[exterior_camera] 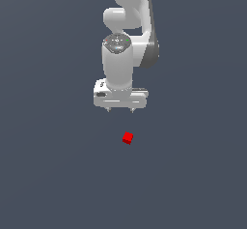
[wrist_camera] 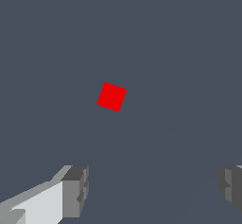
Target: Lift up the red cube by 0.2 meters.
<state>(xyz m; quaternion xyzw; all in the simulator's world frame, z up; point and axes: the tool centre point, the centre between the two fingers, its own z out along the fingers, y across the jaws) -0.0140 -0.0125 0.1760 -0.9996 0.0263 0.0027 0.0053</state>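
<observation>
The red cube [exterior_camera: 128, 138] is a tiny bright-red block lying on the flat dark grey floor, turned slightly askew. My white gripper [exterior_camera: 120, 110] hangs above it on the arm, pointing straight down, its two short fingertips spread wide apart with nothing between them. In the exterior view the cube sits a little below the gripper and slightly toward that view's right. The wrist view shows the cube [wrist_camera: 112, 97] on the floor ahead of the gripper [wrist_camera: 153, 190], clear of both grey finger pads [wrist_camera: 78, 190], untouched.
A plain dark grey floor [exterior_camera: 58, 175] fills both views. The white arm [exterior_camera: 128, 25] rises out of the exterior view's upper edge.
</observation>
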